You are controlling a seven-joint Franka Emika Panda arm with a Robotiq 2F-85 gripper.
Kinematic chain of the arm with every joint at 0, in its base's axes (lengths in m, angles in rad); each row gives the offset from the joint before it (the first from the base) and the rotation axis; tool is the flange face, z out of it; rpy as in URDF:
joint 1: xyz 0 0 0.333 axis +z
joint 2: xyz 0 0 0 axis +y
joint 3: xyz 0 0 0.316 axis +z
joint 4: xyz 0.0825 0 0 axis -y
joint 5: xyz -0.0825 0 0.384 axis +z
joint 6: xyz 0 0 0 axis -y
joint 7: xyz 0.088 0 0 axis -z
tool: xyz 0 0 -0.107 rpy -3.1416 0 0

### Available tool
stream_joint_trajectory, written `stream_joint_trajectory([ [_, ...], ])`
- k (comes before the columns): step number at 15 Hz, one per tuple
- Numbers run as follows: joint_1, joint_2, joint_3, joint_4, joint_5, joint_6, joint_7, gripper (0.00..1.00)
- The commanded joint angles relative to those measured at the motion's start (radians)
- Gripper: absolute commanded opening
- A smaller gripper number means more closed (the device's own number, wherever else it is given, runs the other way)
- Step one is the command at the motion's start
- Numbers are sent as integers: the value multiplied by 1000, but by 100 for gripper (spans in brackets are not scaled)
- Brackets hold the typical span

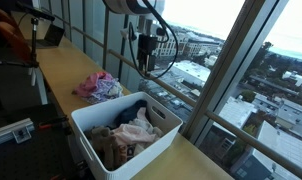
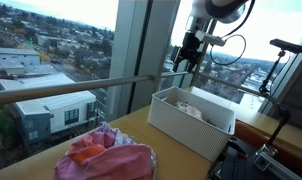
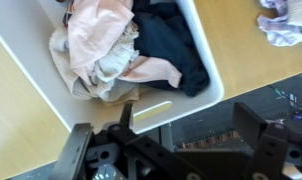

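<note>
Wooden counter [image 1: 63, 75] along tall windows [image 1: 226, 50] bears a white bin [image 1: 146, 152].

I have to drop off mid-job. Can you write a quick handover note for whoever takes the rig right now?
Gripper: jaws open and empty, hanging above the white rectangular plastic bin, touching nothing.
In the bin: a heap of pink, beige and dark navy clothes.
Outside it: a loose pile of pink and lilac clothes on the wooden counter, beside the bin.
Done: several garments are in the bin.
Left, likely: the counter pile, not yet picked up.
</note>
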Motion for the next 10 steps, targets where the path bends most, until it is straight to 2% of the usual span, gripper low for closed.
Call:
stream_joint_trajectory([
  [1, -45, -11, -43, -126, -4, 106, -30, 100],
  [5, -77, 62, -67, -174, 10, 194, -51, 100],
  [10, -79, 190, -76, -198, 9, 292, -58, 100],
])
